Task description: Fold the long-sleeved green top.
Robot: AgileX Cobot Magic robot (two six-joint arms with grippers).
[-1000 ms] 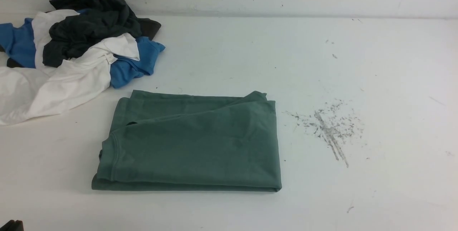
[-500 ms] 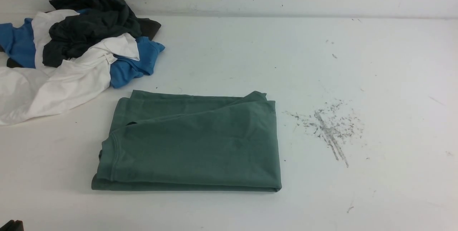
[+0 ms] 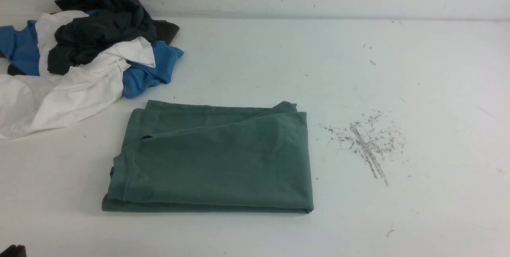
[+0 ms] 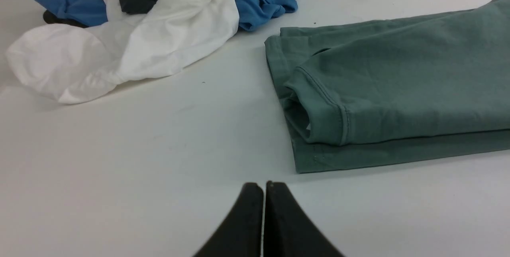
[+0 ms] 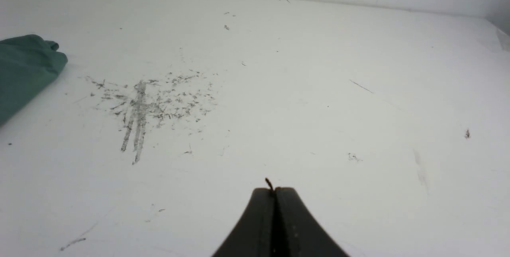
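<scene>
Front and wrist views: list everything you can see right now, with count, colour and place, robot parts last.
green long-sleeved top: one, sage green, folded into a rectangle, middle of the table.
dark charcoal garment: one, crumpled, top of the pile at far left.
blue garment: one, blue, in the same pile.
white garment: one, white, front of the pile.
scuff marks: one grey patch, right of the top.
table: one, white.
left gripper: black, shut, empty, near the top's cuff end.
right gripper: black, shut, empty, over bare table.
</scene>
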